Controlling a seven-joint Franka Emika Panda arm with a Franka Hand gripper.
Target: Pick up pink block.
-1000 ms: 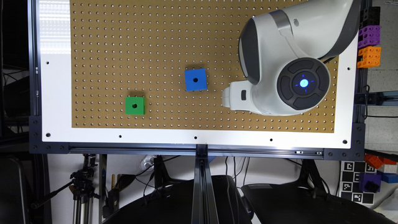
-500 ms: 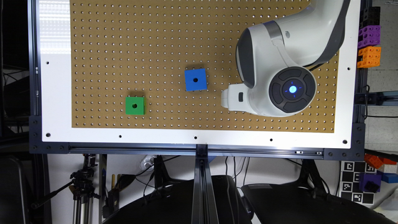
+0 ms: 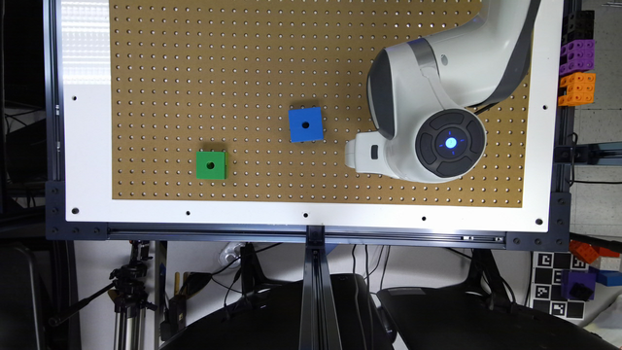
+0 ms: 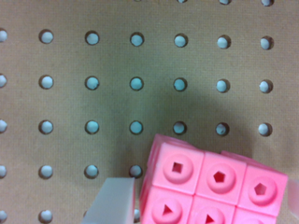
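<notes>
Below, the gripper (image 4: 205, 205) straddles the pink block (image 4: 212, 184), one finger (image 4: 114, 200) beside it; it is not yet clamped; squeeze squarely before lifting.

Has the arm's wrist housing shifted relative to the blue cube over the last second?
Yes. The wrist housing has moved toward the exterior view's left, closing on the stationary blue cube.
</notes>
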